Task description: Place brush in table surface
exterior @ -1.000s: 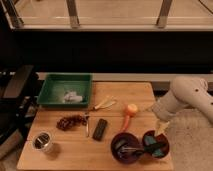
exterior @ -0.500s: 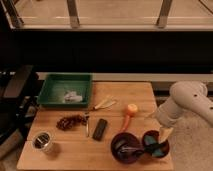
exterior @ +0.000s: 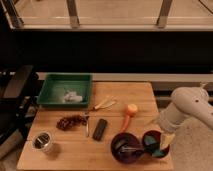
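1. The tool [exterior: 166,141] is at the end of the white arm [exterior: 189,111], low down by the right front corner of the tabletop [exterior: 75,152]. Its fingers are open and hold nothing.
2. The tool is just over the right edge of a dark bowl [exterior: 153,144] that has something blue-green in it.
3. Right beside that bowl, on its left, is the purple bowl [exterior: 118,156]. The two bowls touch or almost touch.
4. The brush [exterior: 129,148] seems to lie inside the purple bowl, not on the bare tabletop. It is dark and hard to make out.
5. The long way of the brush goes about left to right across the bowl. I cannot tell which end is the round head.
6. Behind the purple bowl lies an orange thing [exterior: 129,114], tilted, with its thick end away from the bowl.
7. Left of the purple bowl is a black block [exterior: 100,129]. A thin metal utensil [exterior: 87,125] lies just beside it.
8. Next to that is a red-brown bunch [exterior: 70,121].
9. A pale yellow thing [exterior: 105,103] lies near the middle of the back part of the tabletop.
10. A shiny metal cup [exterior: 43,142] stands near the left front corner.
11. A green tray [exterior: 52,85] sits at the back left, with something white [exterior: 72,96] in it.
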`<action>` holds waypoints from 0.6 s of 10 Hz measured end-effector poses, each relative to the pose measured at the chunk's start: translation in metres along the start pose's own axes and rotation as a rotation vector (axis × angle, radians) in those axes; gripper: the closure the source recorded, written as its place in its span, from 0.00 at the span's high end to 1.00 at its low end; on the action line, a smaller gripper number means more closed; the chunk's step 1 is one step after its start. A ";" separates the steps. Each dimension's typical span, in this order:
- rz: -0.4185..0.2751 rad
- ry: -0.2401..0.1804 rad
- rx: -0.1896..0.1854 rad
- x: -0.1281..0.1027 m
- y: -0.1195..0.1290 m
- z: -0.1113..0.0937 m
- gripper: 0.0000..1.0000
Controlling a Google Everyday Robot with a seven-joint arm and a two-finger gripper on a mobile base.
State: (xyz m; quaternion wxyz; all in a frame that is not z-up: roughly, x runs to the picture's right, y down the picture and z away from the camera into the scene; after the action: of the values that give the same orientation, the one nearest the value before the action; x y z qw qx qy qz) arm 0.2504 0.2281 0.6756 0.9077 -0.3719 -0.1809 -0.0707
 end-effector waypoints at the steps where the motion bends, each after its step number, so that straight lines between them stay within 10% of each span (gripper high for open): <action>1: 0.006 -0.012 0.003 0.001 0.001 0.004 0.74; 4: 0.027 -0.052 -0.010 0.009 0.003 0.024 0.72; 6: 0.027 -0.068 -0.026 0.010 0.003 0.032 0.54</action>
State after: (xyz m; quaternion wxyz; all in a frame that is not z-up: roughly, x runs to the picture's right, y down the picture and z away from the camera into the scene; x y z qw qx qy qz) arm 0.2520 0.2528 0.6988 0.8970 -0.3882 -0.2057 -0.0484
